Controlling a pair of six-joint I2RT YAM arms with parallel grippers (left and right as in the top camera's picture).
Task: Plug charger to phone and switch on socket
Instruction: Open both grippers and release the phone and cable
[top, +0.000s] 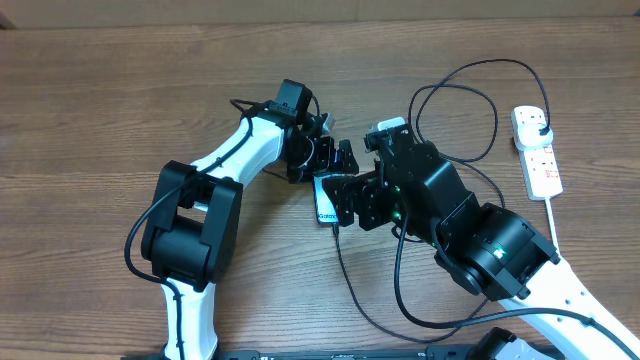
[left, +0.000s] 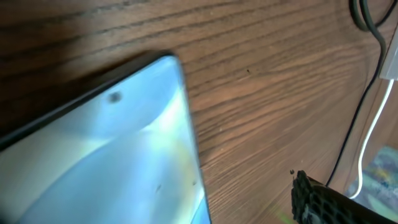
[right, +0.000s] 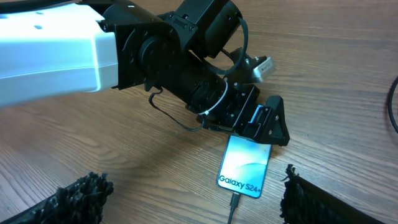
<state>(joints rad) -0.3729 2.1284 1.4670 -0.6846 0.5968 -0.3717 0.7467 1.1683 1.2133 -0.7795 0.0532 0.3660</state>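
Note:
The phone (top: 324, 202) lies flat on the wooden table with its blue-teal "Galaxy S24+" screen (right: 244, 167) up. The charger's connector tip (right: 235, 200) sits at the phone's bottom port and looks plugged in. Its black cable (top: 346, 276) runs toward me and loops round to the black plug (top: 541, 128) in the white socket (top: 541, 162). My left gripper (top: 335, 162) rests over the phone's far end (right: 258, 121); one finger (left: 317, 202) stands apart from the phone's edge (left: 143, 155). My right gripper (right: 196, 200) is wide open, its fingers either side of the connector.
The socket's thick white cord (top: 551, 225) trails toward the front right edge. Loops of black cable (top: 470, 110) lie between the arms and the socket. The two arms crowd the table's middle, gripper to gripper.

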